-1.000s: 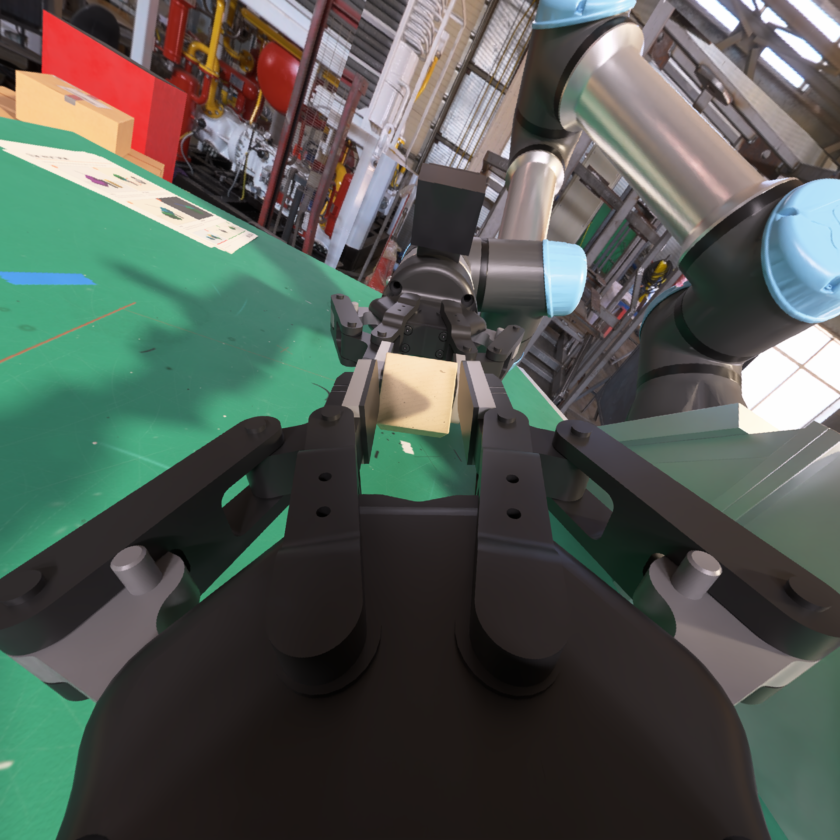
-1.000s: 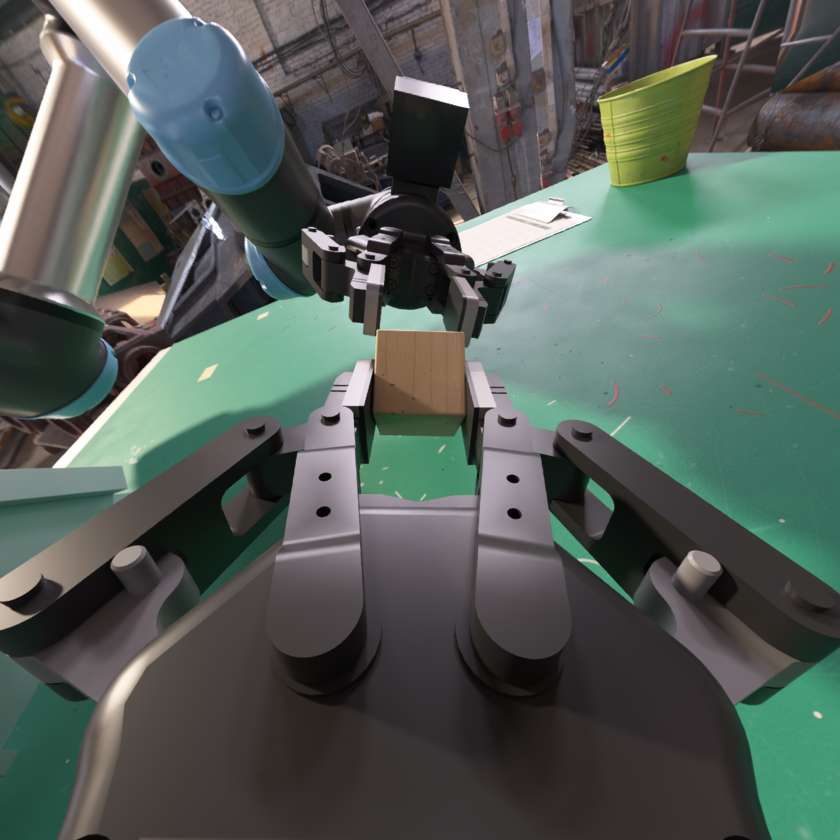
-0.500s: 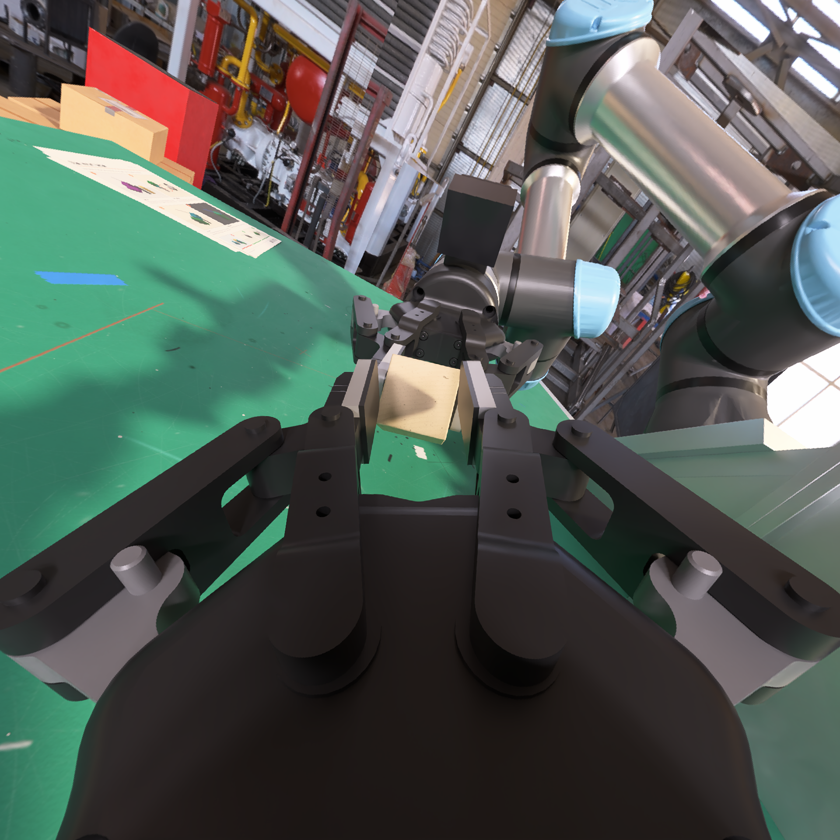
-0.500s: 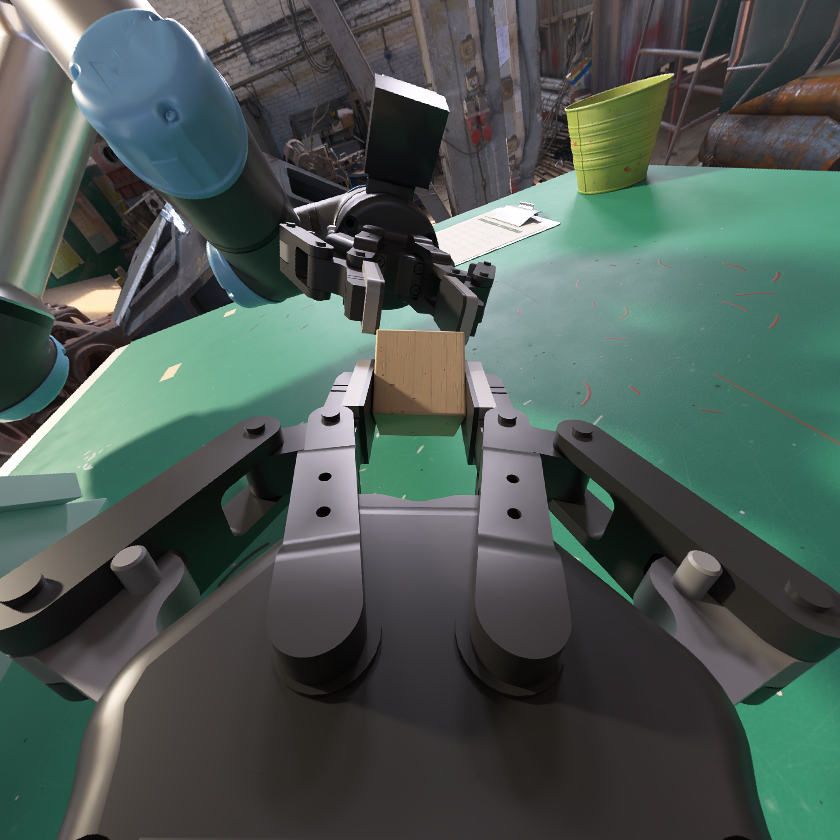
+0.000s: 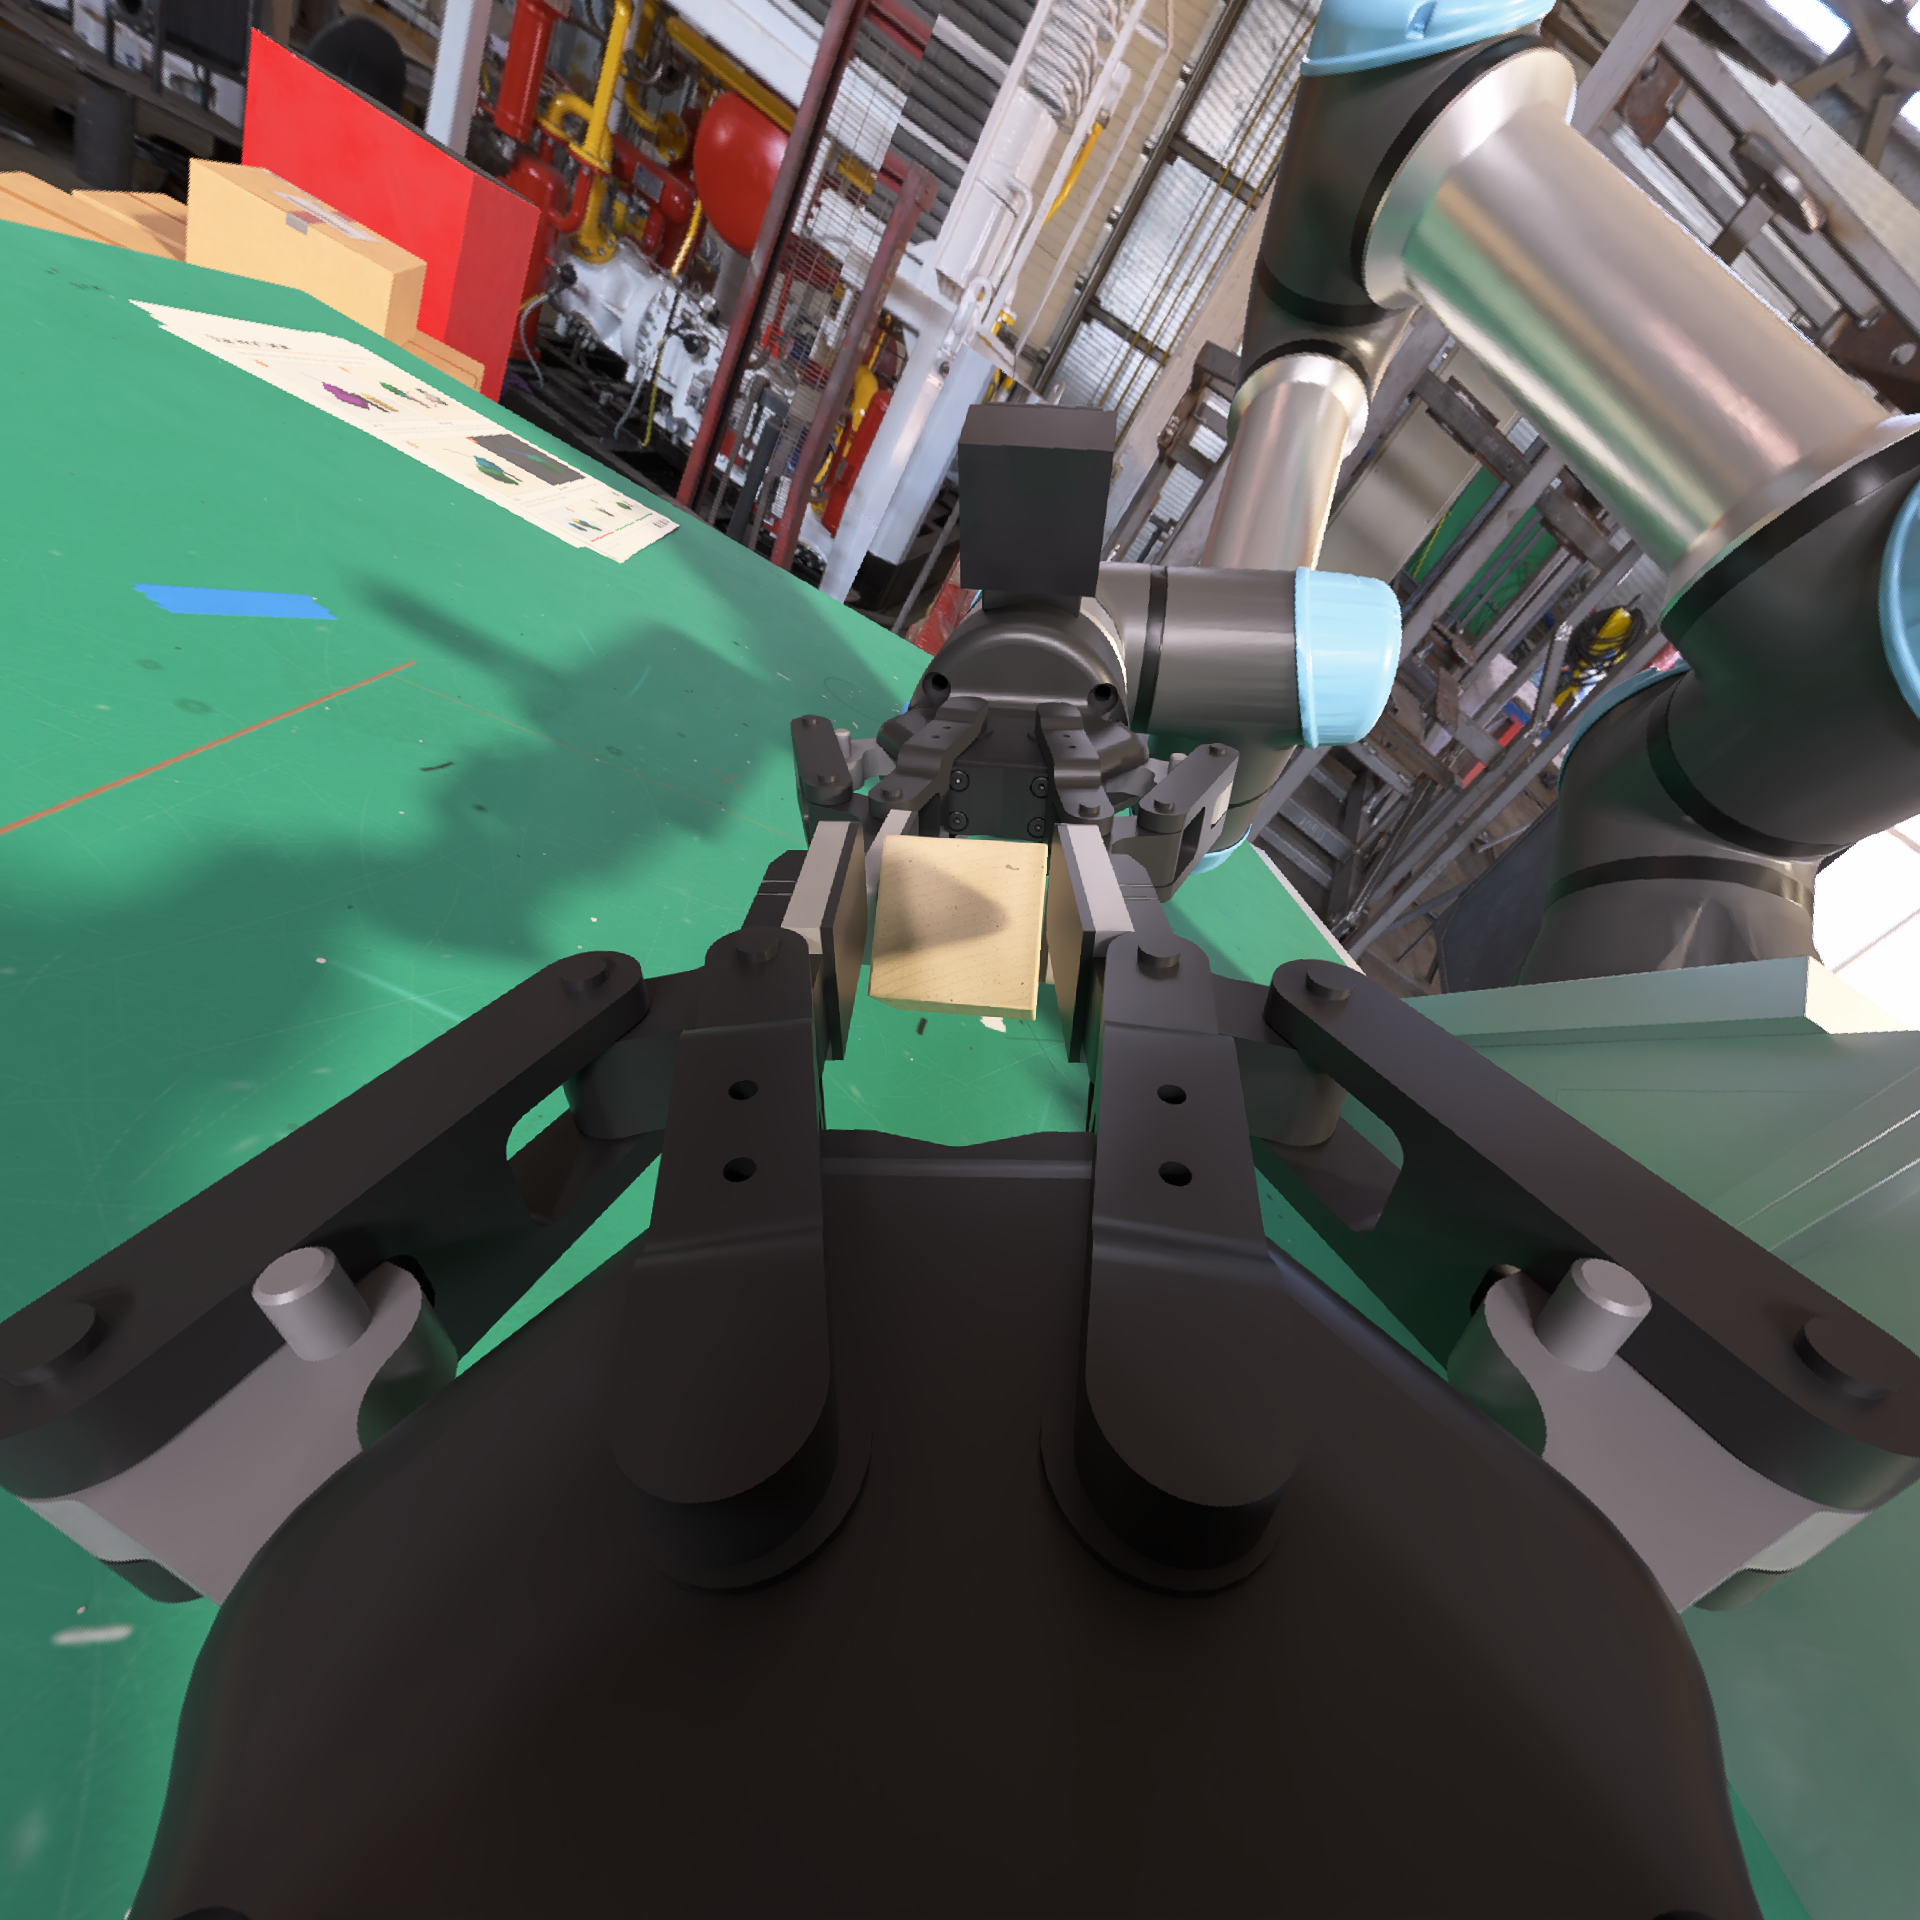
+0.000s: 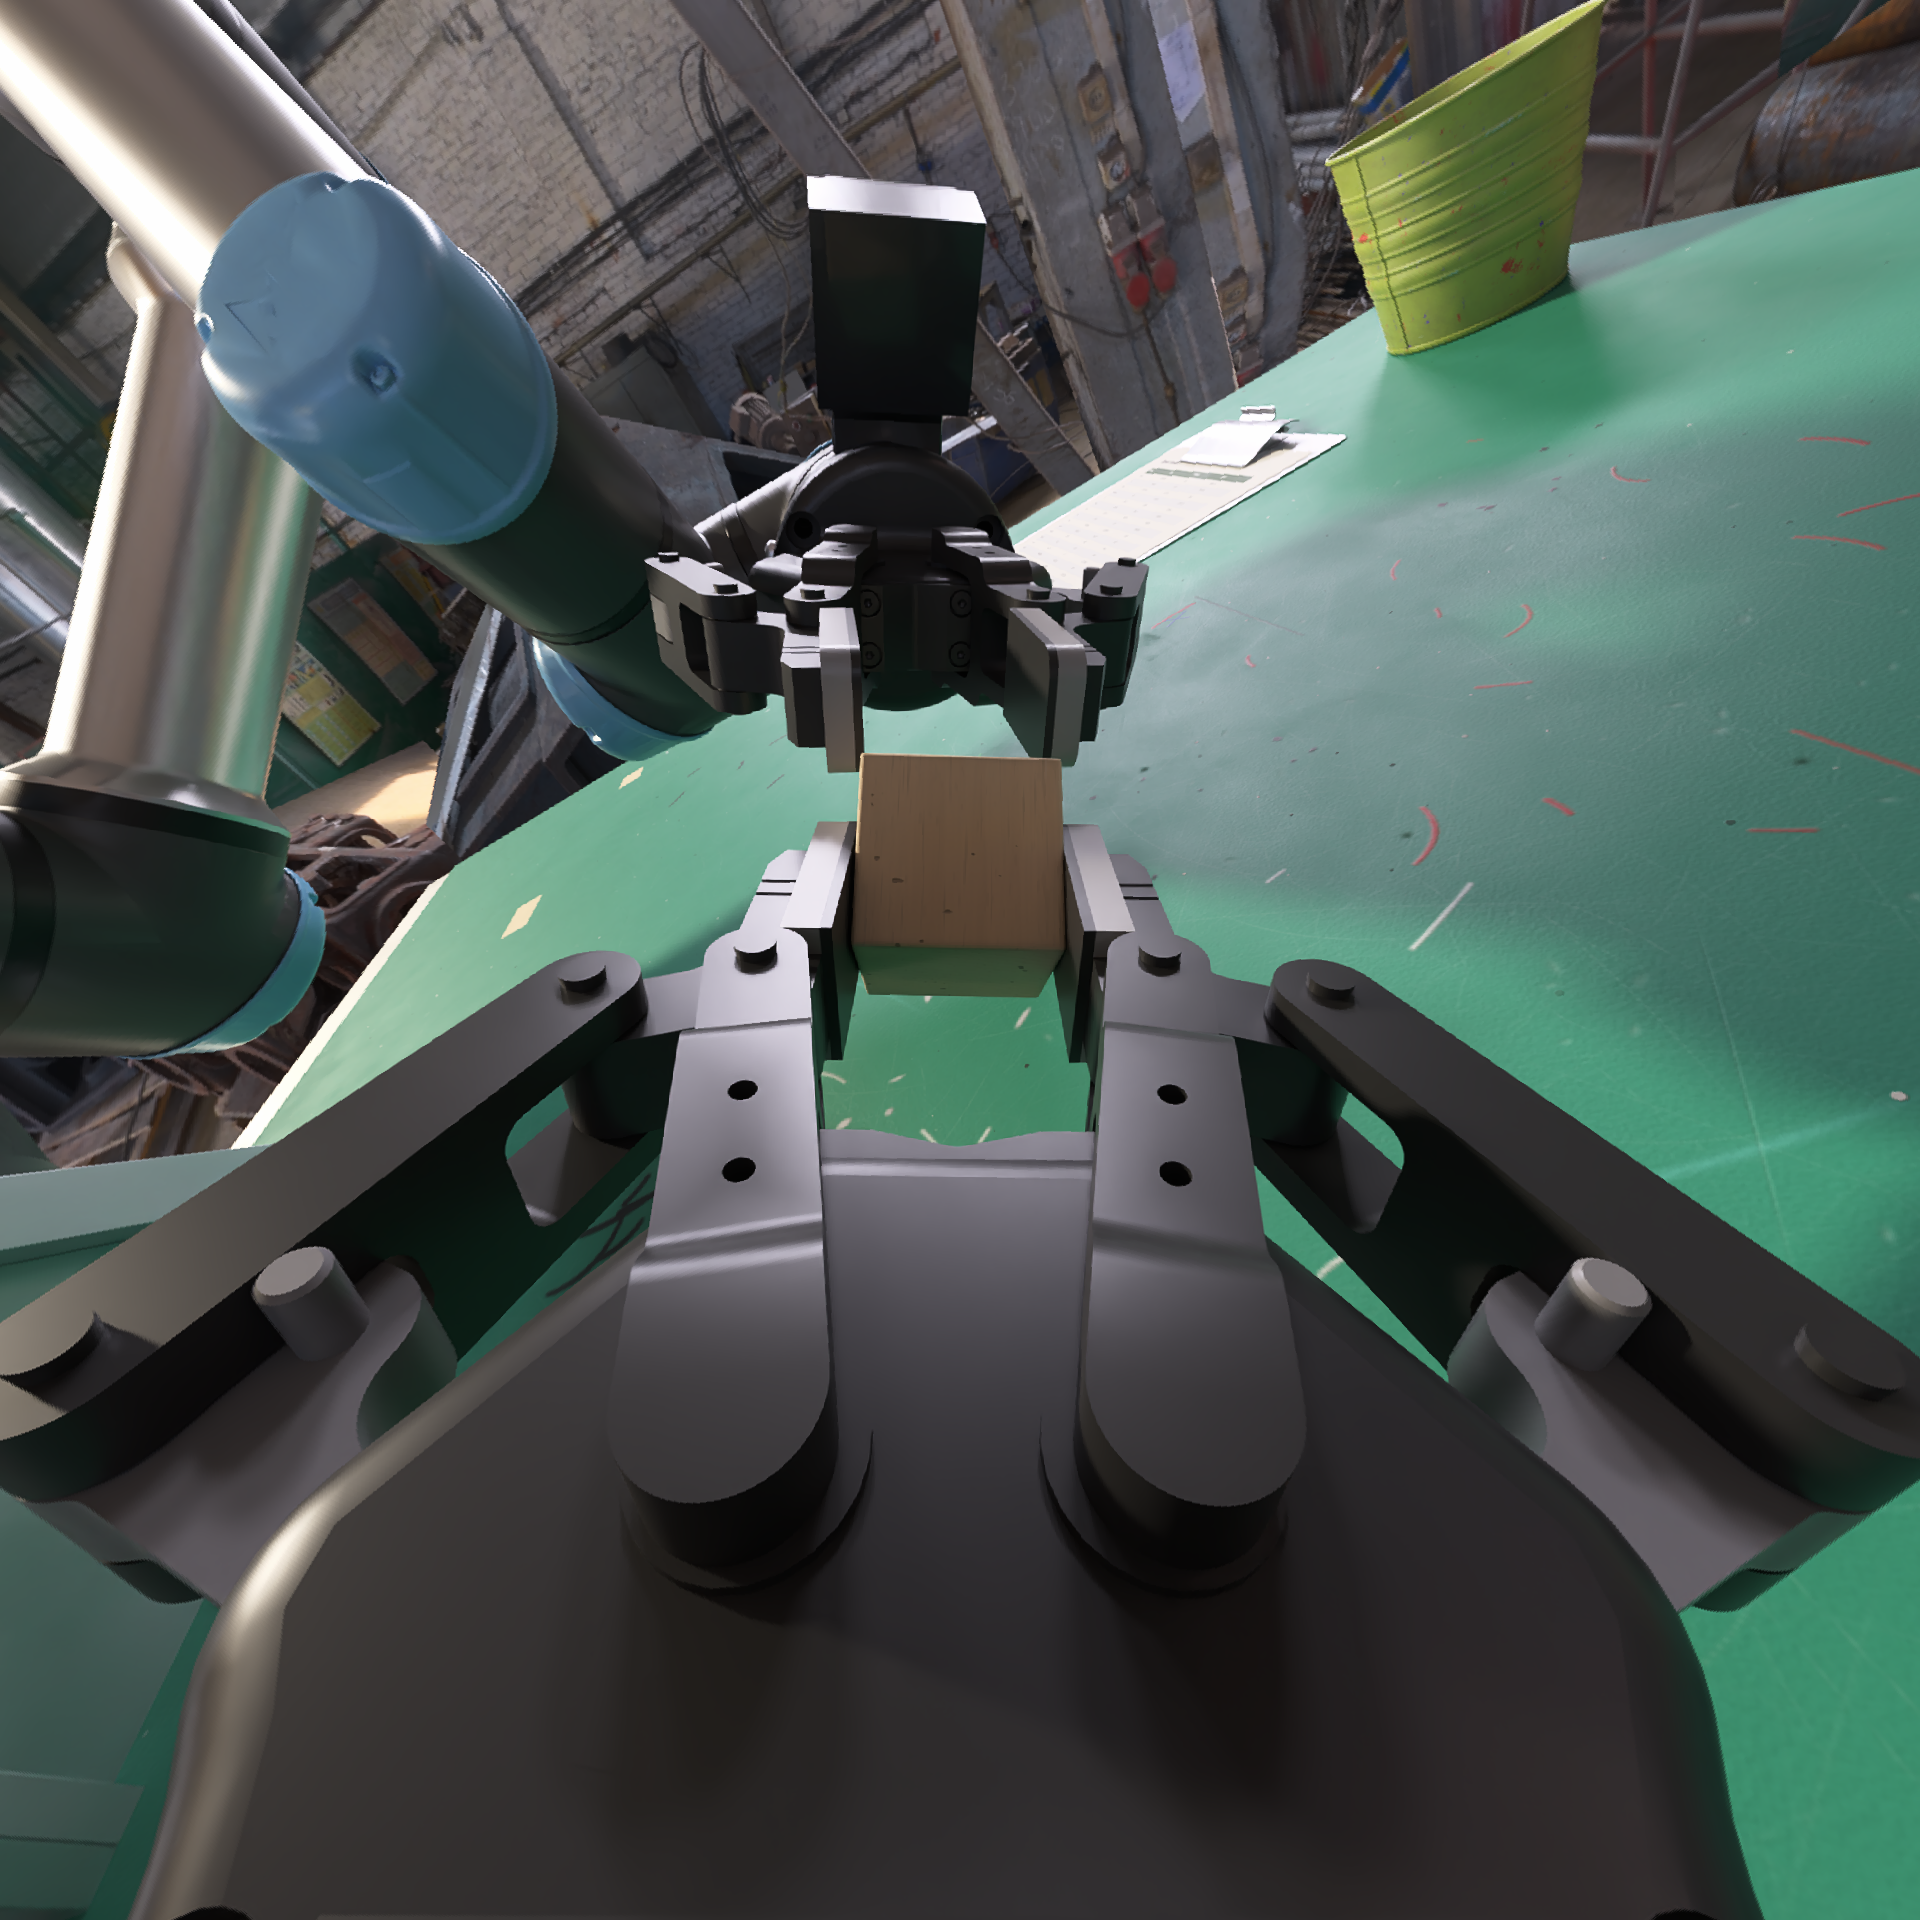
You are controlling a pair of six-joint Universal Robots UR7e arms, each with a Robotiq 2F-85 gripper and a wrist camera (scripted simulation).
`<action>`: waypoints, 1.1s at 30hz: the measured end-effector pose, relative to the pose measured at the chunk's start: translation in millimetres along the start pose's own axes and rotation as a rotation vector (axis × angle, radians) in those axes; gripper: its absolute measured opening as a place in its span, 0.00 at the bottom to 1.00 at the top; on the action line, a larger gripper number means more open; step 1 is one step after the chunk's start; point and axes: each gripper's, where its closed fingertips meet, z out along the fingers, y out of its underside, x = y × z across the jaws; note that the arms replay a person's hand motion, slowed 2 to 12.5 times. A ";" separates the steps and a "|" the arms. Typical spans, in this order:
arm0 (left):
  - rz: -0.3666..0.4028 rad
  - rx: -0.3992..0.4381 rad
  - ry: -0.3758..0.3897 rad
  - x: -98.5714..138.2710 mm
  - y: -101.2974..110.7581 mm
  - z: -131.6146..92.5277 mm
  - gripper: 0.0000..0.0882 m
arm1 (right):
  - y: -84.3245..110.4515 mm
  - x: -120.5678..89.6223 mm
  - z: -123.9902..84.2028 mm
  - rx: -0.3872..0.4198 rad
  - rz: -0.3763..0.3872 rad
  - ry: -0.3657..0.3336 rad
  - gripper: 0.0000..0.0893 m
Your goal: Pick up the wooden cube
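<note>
The wooden cube (image 6: pixel 956 883) is a pale block clamped between the pads of my right gripper (image 6: pixel 956 894), which is shut on it and holds it above the green table (image 6: pixel 1455 831). My left gripper (image 6: pixel 945 717) faces it from just beyond the cube, open, with its fingertips near the cube's top far edge. In the left wrist view the cube (image 5: pixel 956 925) sits between the fingers of my left gripper (image 5: pixel 956 914) with a small gap on each side. The right gripper (image 5: pixel 977 831) is right behind it.
A lime-green bucket (image 6: pixel 1465 197) and a paper sheet (image 6: pixel 1174 488) lie at the far end of the table. Another printed sheet (image 5: pixel 416 416), a blue tape strip (image 5: pixel 234 601) and cardboard boxes (image 5: pixel 301 249) are at the other end. The table edge (image 5: pixel 1288 883) runs close by.
Both views have shifted a little as the arms moved together. The cube has stayed clamped in the right gripper. The left gripper has stayed open and now looks about as close to the cube as before.
</note>
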 end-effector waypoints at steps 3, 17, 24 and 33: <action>-0.001 0.005 0.004 1.3 -0.9 -0.3 0.36 | -1.3 -0.6 0.6 0.011 -0.001 -0.001 0.36; 0.014 0.017 -0.004 2.3 -3.3 -0.6 0.36 | 0.2 -0.5 3.5 0.012 -0.006 -0.001 0.36; 0.001 0.058 0.045 10.3 -10.6 0.9 0.36 | -0.4 -9.7 6.0 0.021 -0.001 -0.071 0.36; 0.021 0.078 0.034 9.9 -15.8 0.8 0.36 | -9.3 -10.0 7.1 0.053 -0.005 -0.062 0.36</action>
